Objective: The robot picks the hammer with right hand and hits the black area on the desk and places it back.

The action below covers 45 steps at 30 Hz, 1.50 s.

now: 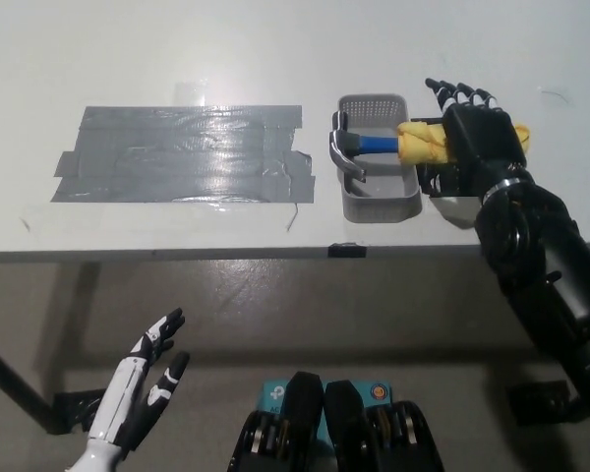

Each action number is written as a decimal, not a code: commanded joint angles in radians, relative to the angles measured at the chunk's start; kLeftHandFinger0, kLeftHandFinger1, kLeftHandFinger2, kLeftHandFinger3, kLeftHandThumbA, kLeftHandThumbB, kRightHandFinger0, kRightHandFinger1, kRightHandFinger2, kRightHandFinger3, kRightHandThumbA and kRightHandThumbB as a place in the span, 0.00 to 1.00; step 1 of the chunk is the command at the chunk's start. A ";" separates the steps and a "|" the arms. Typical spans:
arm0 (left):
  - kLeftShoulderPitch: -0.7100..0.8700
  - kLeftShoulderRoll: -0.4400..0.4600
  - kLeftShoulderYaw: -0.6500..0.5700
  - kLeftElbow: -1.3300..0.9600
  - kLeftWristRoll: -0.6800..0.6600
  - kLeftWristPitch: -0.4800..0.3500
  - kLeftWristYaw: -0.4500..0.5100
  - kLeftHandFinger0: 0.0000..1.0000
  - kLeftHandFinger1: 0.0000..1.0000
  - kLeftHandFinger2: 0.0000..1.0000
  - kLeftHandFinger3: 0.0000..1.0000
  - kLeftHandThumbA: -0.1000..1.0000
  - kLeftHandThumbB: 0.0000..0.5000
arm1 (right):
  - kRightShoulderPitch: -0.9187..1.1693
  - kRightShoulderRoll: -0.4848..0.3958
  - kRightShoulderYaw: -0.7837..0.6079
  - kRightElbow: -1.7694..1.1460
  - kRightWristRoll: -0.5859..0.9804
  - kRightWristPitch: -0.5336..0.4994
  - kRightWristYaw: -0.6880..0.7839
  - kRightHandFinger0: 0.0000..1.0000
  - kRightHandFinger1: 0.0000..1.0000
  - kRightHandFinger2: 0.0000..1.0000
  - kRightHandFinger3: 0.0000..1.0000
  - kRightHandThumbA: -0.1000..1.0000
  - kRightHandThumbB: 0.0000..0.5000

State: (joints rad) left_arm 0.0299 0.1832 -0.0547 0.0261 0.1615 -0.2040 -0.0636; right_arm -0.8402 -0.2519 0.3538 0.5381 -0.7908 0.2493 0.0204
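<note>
We are looking down on a white desk [177, 59], and a wide patch of dark grey tape [182, 154] is lying across its left half, shining under the light. At three o'clock from the tape, just beside its edge, a small grey basket [377, 203] is sitting near the desk's front edge. The hammer [388, 145] is lying across that basket's rim: its metal head is hanging over the left wall, its blue neck is crossing the opening, and its yellow grip is sticking out past the right wall toward three o'clock. Our black right hand [477, 143] is hovering directly over that yellow grip, fingers spread and pointing toward eleven o'clock, not wrapped around anything; the grip's far end is peeking out beyond the hand. A small black clip [346, 250] is sitting on the desk's front edge, at six o'clock from the basket. Our white left hand [143, 388] is resting low at seven o'clock, below the desk, fingers spread and holding nothing. We are finding the letters "AC" on the teal box below the desk.
</note>
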 commanded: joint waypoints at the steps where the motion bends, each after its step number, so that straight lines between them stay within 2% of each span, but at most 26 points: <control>1: -0.013 0.018 -0.005 -0.018 0.007 -0.025 -0.010 1.00 0.99 0.90 0.91 0.90 0.15 | -0.092 -0.007 -0.001 -0.002 0.005 0.000 0.000 1.00 1.00 1.00 1.00 1.00 0.82; 8: -0.018 0.021 -0.005 -0.024 0.009 -0.017 -0.019 1.00 0.99 0.89 0.91 0.90 0.15 | -0.117 -0.003 -0.002 0.040 0.012 -0.011 -0.016 1.00 1.00 1.00 1.00 0.98 0.87; 10: -0.021 0.022 -0.005 -0.025 -0.001 -0.006 -0.026 1.00 0.98 0.89 0.91 0.90 0.17 | -0.126 -0.009 0.004 0.055 0.015 -0.013 0.006 1.00 1.00 1.00 1.00 0.93 0.86; 11: -0.020 0.024 -0.007 -0.027 0.005 -0.007 -0.025 1.00 0.98 0.89 0.91 0.91 0.17 | -0.130 -0.015 0.017 0.073 0.009 -0.015 0.023 1.00 1.00 1.00 1.00 0.86 0.81; 14: -0.022 0.026 -0.008 -0.024 0.006 -0.019 -0.024 1.00 0.96 0.87 0.90 0.91 0.15 | -0.142 -0.025 0.038 0.143 0.004 -0.025 0.039 1.00 1.00 1.00 1.00 0.81 0.86; 18: -0.023 0.030 -0.005 -0.018 0.001 -0.023 -0.026 1.00 0.96 0.86 0.90 0.91 0.17 | -0.168 -0.036 0.068 0.250 0.010 -0.045 0.061 1.00 1.00 1.00 1.00 0.70 0.83; 22: -0.032 0.031 -0.007 -0.011 0.010 -0.032 -0.025 1.00 0.95 0.85 0.90 0.92 0.16 | -0.190 -0.050 0.097 0.300 0.015 -0.044 0.129 1.00 1.00 1.00 1.00 0.66 0.84; 23: -0.032 0.031 -0.007 -0.010 0.009 -0.035 -0.025 1.00 0.95 0.85 0.90 0.92 0.15 | -0.190 -0.051 0.100 0.309 0.017 -0.051 0.126 1.00 1.00 0.99 0.97 0.63 0.84; 24: -0.031 0.029 -0.006 -0.010 0.001 -0.036 -0.028 1.00 0.94 0.84 0.89 0.91 0.15 | -0.190 -0.048 0.091 0.316 0.029 -0.052 0.119 1.00 0.90 0.86 0.91 0.56 0.80; 25: -0.032 0.028 -0.008 -0.009 0.001 -0.037 -0.029 1.00 0.94 0.84 0.89 0.90 0.15 | -0.190 -0.044 0.080 0.330 0.039 -0.054 0.100 0.69 0.76 0.82 0.93 0.40 0.72; 26: -0.031 0.026 -0.009 -0.009 0.002 -0.037 -0.028 1.00 0.94 0.84 0.89 0.90 0.15 | -0.189 -0.045 0.080 0.330 0.039 -0.055 0.099 0.66 0.74 0.80 0.93 0.39 0.71; 27: -0.030 0.027 -0.010 -0.009 0.002 -0.037 -0.029 1.00 0.94 0.83 0.89 0.90 0.14 | -0.184 -0.039 0.061 0.349 0.055 -0.087 0.039 0.32 0.39 0.52 0.84 0.09 0.56; 28: -0.030 0.027 -0.010 -0.010 0.005 -0.034 -0.028 1.00 0.94 0.83 0.89 0.90 0.14 | -0.179 -0.035 0.049 0.368 0.057 -0.126 -0.043 0.02 0.07 0.22 0.59 0.00 0.53; 29: -0.033 0.028 -0.010 -0.011 0.003 -0.029 -0.030 1.00 0.94 0.83 0.89 0.91 0.15 | -0.182 -0.032 0.054 0.386 0.043 -0.135 -0.089 0.00 0.04 0.22 0.40 0.00 0.47; 30: -0.035 0.029 -0.009 -0.011 0.002 -0.030 -0.030 1.00 0.94 0.83 0.89 0.91 0.16 | -0.185 -0.029 0.051 0.401 0.043 -0.152 -0.125 0.00 0.07 0.22 0.31 0.00 0.48; 31: -0.038 0.029 -0.007 -0.011 0.000 -0.030 -0.030 1.00 0.94 0.83 0.89 0.91 0.16 | -0.187 -0.026 0.047 0.417 0.046 -0.178 -0.169 0.00 0.24 0.46 0.32 0.00 0.37; 32: -0.037 0.030 -0.007 -0.013 -0.001 -0.030 -0.030 1.00 0.93 0.82 0.88 0.91 0.14 | -0.185 -0.026 0.046 0.420 0.048 -0.202 -0.193 0.04 0.45 0.82 0.61 0.00 0.28; 33: -0.040 0.030 -0.006 -0.010 -0.002 -0.034 -0.030 1.00 0.93 0.81 0.88 0.91 0.13 | -0.182 -0.028 0.042 0.421 0.052 -0.243 -0.231 0.07 0.56 0.88 0.90 0.00 0.24; 35: -0.043 0.030 -0.007 -0.010 0.000 -0.037 -0.029 1.00 0.92 0.81 0.88 0.90 0.13 | -0.177 -0.028 0.028 0.411 0.065 -0.269 -0.259 0.07 0.57 0.88 1.00 0.00 0.14; 36: -0.039 0.031 -0.008 -0.013 0.002 -0.036 -0.030 1.00 0.91 0.80 0.87 0.90 0.13 | -0.172 -0.027 0.024 0.406 0.069 -0.278 -0.268 0.07 0.56 0.88 1.00 0.00 0.11; 39: -0.039 0.029 -0.007 -0.013 -0.005 -0.033 -0.032 1.00 0.90 0.80 0.87 0.91 0.15 | -0.170 -0.024 0.003 0.405 0.087 -0.304 -0.293 0.10 0.57 0.91 1.00 0.00 0.11; 42: -0.041 0.032 -0.008 -0.010 -0.002 -0.038 -0.033 1.00 0.89 0.79 0.86 0.90 0.14 | -0.163 -0.013 -0.055 0.374 0.146 -0.320 -0.267 0.09 0.53 0.86 1.00 0.04 0.08; 43: -0.042 0.033 -0.009 -0.011 0.002 -0.036 -0.033 1.00 0.89 0.79 0.86 0.91 0.15 | -0.161 -0.008 -0.086 0.362 0.183 -0.337 -0.247 0.07 0.48 0.81 0.99 0.01 0.09; 45: -0.045 0.033 -0.009 -0.010 0.004 -0.035 -0.032 1.00 0.88 0.78 0.85 0.92 0.15 | -0.162 0.001 -0.140 0.350 0.243 -0.352 -0.200 0.04 0.43 0.75 0.89 0.00 0.12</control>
State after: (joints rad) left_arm 0.0059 0.1999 -0.0592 0.0262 0.1628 -0.2057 -0.0871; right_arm -0.9390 -0.2534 0.2905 0.9439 -0.6887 -0.0015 -0.1423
